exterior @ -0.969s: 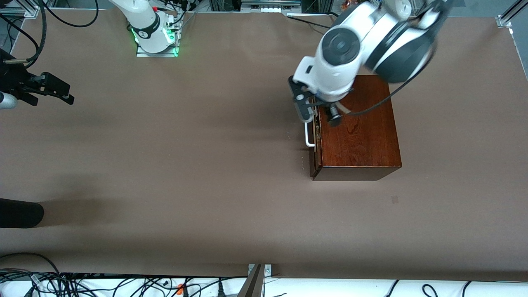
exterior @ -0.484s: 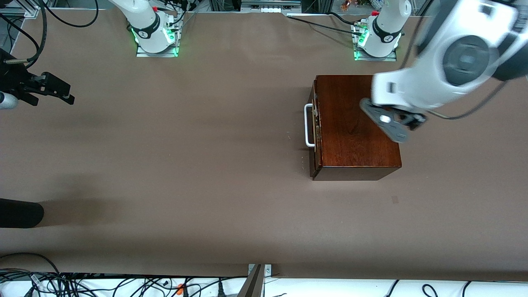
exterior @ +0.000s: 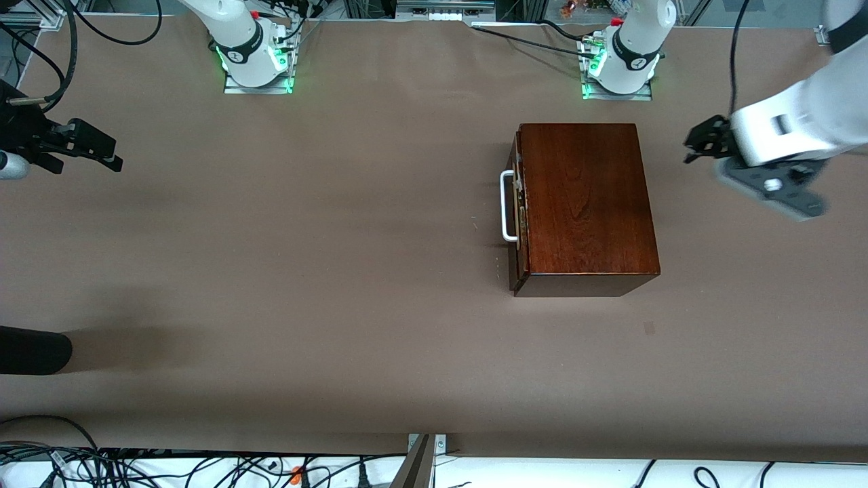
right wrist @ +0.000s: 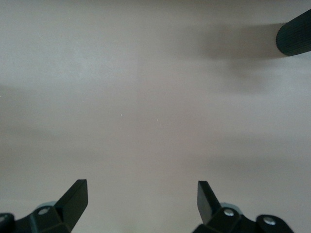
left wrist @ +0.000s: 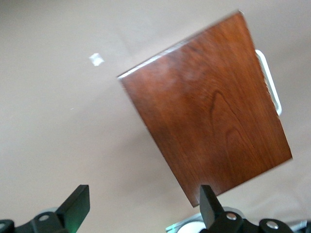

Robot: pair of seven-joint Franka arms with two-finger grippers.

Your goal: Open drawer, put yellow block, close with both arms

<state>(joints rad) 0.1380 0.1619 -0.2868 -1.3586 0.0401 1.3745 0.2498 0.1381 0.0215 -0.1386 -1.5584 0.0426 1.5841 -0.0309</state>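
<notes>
The dark reddish-brown wooden box (exterior: 586,203) stands on the table toward the left arm's end. Its drawer (exterior: 517,224) is pushed in, with the white bar handle (exterior: 506,207) facing the right arm's end. My left gripper (exterior: 693,144) is open and empty, in the air over bare table beside the box, at the left arm's end. In the left wrist view the gripper (left wrist: 143,204) looks down on the box top (left wrist: 209,116) and handle (left wrist: 270,82). My right gripper (exterior: 108,157) waits open and empty at the right arm's end; it also shows in its wrist view (right wrist: 141,199). The yellow block is out of view.
A black rounded object (exterior: 34,349) pokes in at the table edge at the right arm's end; it also shows in the right wrist view (right wrist: 294,39). A small grey mark (exterior: 649,328) lies on the brown table cover nearer the camera than the box. Both arm bases (exterior: 254,57) stand along the back edge.
My left arm has swung from the drawer's handle, over the box top, out to the left arm's end of the table. The box, drawer and right arm have not moved.
</notes>
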